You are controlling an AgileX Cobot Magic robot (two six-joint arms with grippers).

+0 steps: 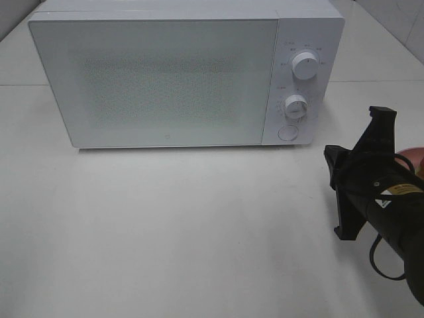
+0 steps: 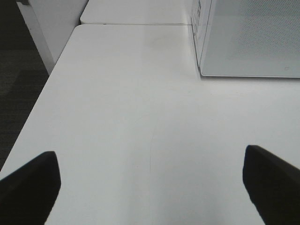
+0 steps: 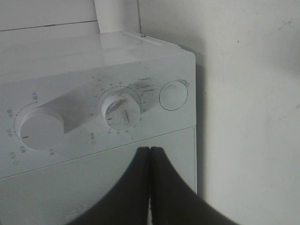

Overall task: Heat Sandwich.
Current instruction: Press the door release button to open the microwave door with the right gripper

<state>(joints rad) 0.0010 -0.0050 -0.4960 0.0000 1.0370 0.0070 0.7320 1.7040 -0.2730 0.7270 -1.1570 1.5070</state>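
The sandwich cannot be made out in any view. The microwave [image 1: 189,76] is a white box standing upright towards the back of the white table [image 1: 165,232]. Its wide frosted door [image 1: 132,86] is shut flush and faces the high camera. Right of the door runs a control panel [image 1: 326,93] with two round white dials, the upper knob [image 1: 305,64] above the lower knob [image 1: 296,106], and a round button [image 1: 287,132] beneath them near the bottom corner.

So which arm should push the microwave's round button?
Probably right. The right claw is shut to a point, facing the microwave panel near the round button. The left claw hangs open over the table by the microwave's other end.
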